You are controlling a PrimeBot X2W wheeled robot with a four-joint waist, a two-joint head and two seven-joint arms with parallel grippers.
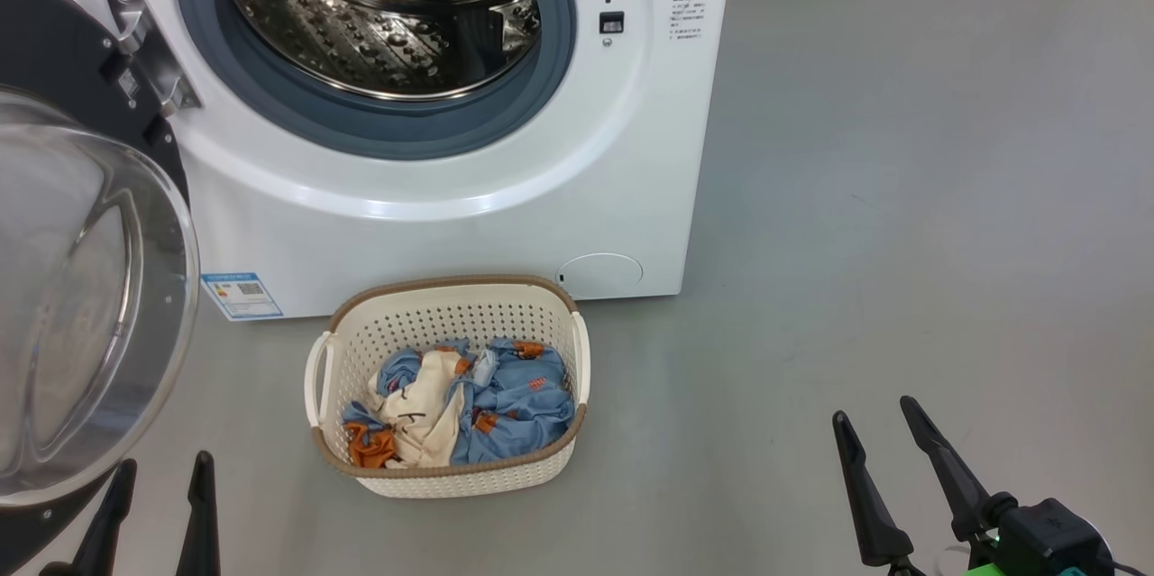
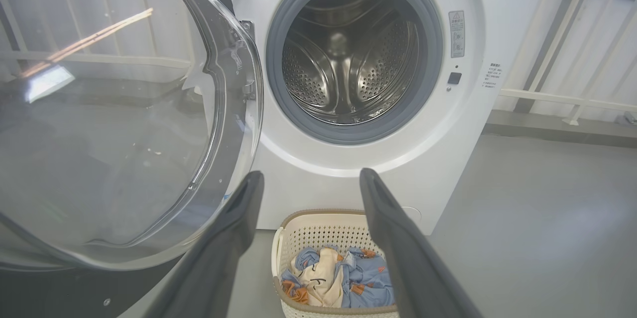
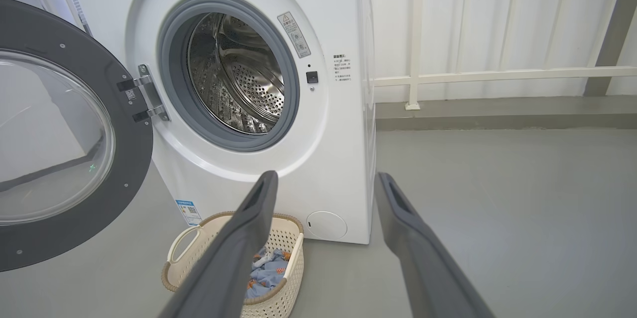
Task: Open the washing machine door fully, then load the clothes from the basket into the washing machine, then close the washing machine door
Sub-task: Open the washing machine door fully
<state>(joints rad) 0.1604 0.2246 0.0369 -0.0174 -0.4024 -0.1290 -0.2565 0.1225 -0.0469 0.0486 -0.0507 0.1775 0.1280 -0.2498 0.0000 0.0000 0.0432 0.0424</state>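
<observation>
The white washing machine faces me with its steel drum bare. Its door, black-rimmed with a clear glass bowl, hangs swung wide open at the left. On the floor before the machine sits the cream basket holding the clothes: blue printed fabric, a cream piece and an orange-brown piece. My left gripper is open at the lower left, close to the door's rim. My right gripper is open at the lower right, well right of the basket.
Grey floor spreads to the right of the machine. A white railing and a pale wall run behind it on the right. A blue label sticker and a round flap mark the machine's lower front.
</observation>
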